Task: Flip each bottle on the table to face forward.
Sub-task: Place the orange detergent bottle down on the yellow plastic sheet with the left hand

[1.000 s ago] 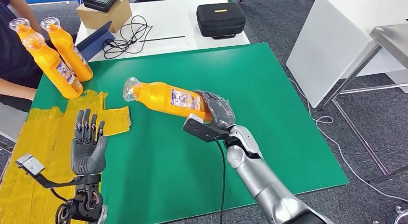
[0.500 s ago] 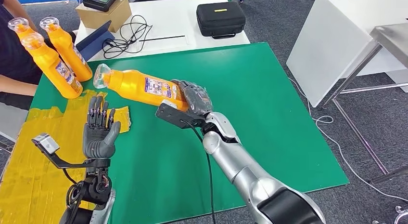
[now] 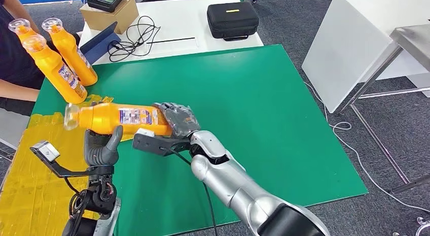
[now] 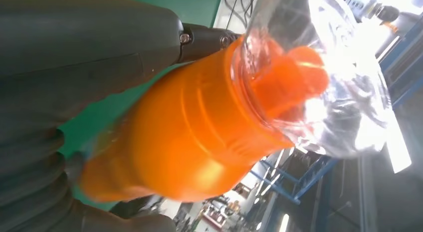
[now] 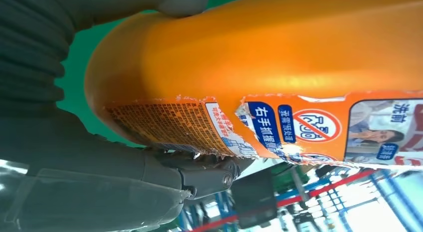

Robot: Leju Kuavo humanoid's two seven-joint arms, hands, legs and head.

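**Orange bottle held sideways above the green mat, between both hands**

At the far left of the head view, a person's arm [image 3: 18,89] rests by the table edge, and three upright orange bottles [image 3: 55,67] stand together at the mat's back left corner, clear caps up. Just in front of them lies a patch of yellow tape [image 3: 30,195] covering the left part of the table.

Over that patch the left hand [image 3: 103,147] is raised under the neck end of the held bottle [image 3: 119,118], thumb up against its side; the left wrist view shows thumb and fingers [image 4: 75,47] on either side of the orange body, so it appears to be cupping the bottle, though a firm grasp cannot be confirmed. The clear cap [image 3: 71,116] points left.

The bottle lies roughly level, label [image 3: 133,115] facing up. The right hand [image 3: 178,119] clasps its base end, fingers [image 5: 164,164] wrapped around it.

Further right stretches the green mat [image 3: 263,104]. Behind it sit a cardboard box [image 3: 109,15], black cables [image 3: 133,40] and a black case [image 3: 232,20].
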